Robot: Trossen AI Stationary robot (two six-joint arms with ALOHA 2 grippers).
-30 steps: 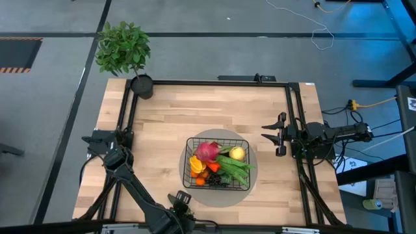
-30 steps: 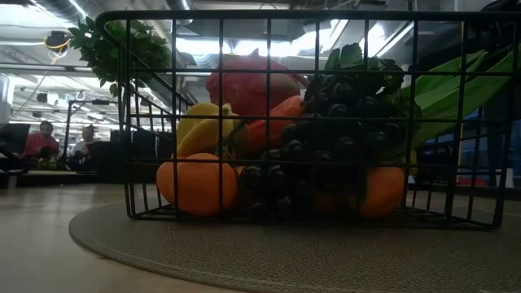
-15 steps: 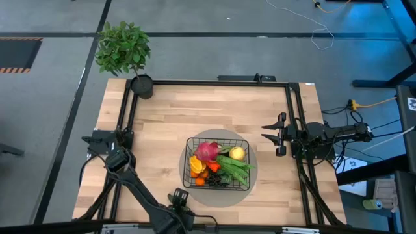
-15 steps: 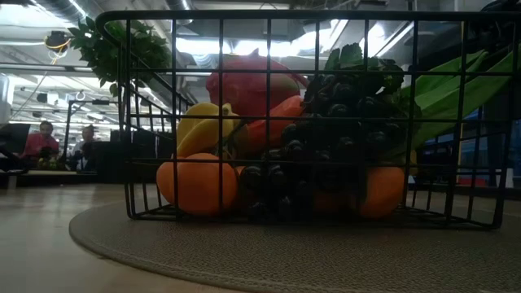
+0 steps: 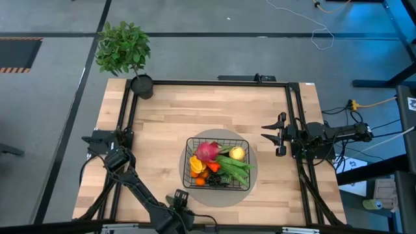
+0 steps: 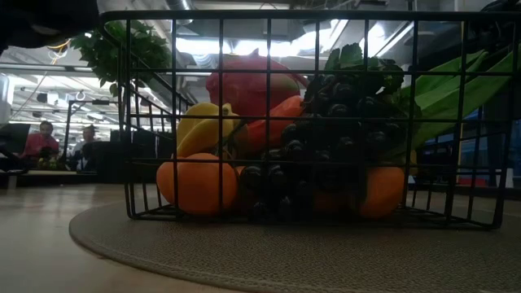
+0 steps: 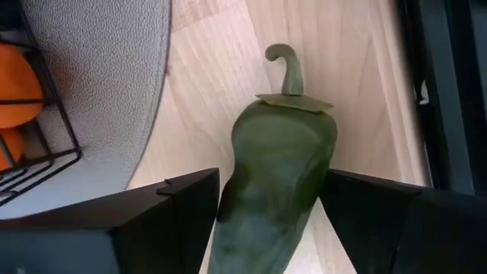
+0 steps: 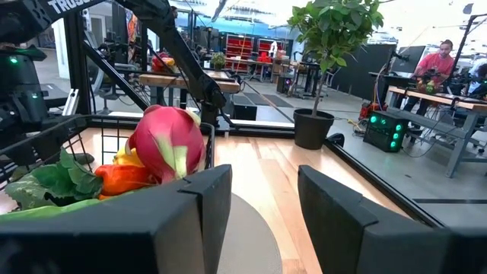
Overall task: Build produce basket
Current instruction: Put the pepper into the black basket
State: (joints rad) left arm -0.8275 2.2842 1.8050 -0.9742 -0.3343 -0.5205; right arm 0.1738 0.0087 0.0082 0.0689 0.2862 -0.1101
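Note:
The black wire basket (image 5: 218, 162) stands on a round grey mat (image 5: 252, 182) at mid-table. It holds a pink dragon fruit (image 5: 207, 151), a lemon (image 5: 238, 153), green beans (image 5: 234, 168), dark grapes (image 6: 326, 138) and tangerines (image 6: 198, 183). My left gripper (image 5: 179, 198) is at the table's near edge, just off the mat, closing on a dark green pepper (image 7: 278, 160). My right gripper (image 5: 278, 136) waits open and empty at the table's right edge. My left gripper is closing on the green pepper's body from its two sides (image 7: 228, 190) with its two fingers. The fingers lie along the pepper, and its curled stem (image 7: 288, 68) points away from the wrist. I cannot tell whether the pepper is clear of the table.
A leafy potted plant (image 5: 123, 49) stands in a black pot (image 5: 142, 86) at the far left corner. A black frame rail (image 5: 214, 82) runs round the table. People sit at benches in the room beyond (image 6: 37, 142). Bare wood lies left of and beyond the mat.
A dark part of an arm has come into the upper left corner of the low view. The basket and its produce have stayed where they were.

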